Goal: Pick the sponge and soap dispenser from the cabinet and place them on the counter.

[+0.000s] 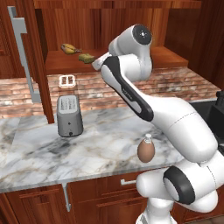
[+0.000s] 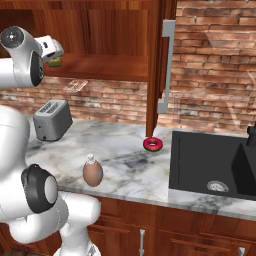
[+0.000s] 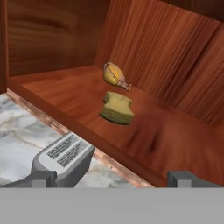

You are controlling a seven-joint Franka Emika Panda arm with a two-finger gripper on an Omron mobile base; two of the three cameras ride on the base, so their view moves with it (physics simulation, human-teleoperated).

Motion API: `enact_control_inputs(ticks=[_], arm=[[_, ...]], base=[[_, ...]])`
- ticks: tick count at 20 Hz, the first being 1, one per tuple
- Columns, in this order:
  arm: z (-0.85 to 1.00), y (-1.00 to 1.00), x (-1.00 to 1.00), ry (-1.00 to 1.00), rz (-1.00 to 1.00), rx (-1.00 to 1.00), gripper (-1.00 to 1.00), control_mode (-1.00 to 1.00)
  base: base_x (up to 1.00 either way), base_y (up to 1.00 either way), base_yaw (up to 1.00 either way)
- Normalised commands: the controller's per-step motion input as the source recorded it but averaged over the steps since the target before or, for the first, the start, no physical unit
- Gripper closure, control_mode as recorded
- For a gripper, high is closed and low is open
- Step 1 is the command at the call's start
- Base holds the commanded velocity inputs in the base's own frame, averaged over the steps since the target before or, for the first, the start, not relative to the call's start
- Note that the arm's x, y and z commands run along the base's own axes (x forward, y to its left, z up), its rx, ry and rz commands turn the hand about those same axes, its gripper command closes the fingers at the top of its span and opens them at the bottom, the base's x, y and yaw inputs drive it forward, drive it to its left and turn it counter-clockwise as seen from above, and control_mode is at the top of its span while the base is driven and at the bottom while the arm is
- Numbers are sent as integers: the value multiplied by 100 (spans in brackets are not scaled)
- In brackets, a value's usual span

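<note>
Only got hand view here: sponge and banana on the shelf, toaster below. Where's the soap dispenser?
Observer: The soap dispenser stands upright on the counter near its front edge, to the right of the toaster in the left base view.
Operator: Anything else on that counter?
Observer: A red doughnut, at the foot of the open cabinet door, just left of the black sink in the right base view.
Operator: How close is the gripper to the sponge?
Observer: From the left base view, the gripper is at shelf height, close beside the sponge but not touching it.
</note>
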Motion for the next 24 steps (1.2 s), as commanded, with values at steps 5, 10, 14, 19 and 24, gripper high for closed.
enact_control_inputs(ticks=[5, 10, 14, 19, 24], arm=[[0, 1, 15, -4, 0, 6, -100, -100], [0, 0, 17, 6, 0, 7, -100, -100], [0, 0, 21, 15, 0, 7, -100, -100], [0, 12, 26, 10, 0, 4, -100, -100], [2, 20, 17, 2, 0, 0, -100, -100]], base=[[0, 0, 0], [0, 0, 0], [0, 0, 0], [0, 0, 0], [0, 0, 0]])
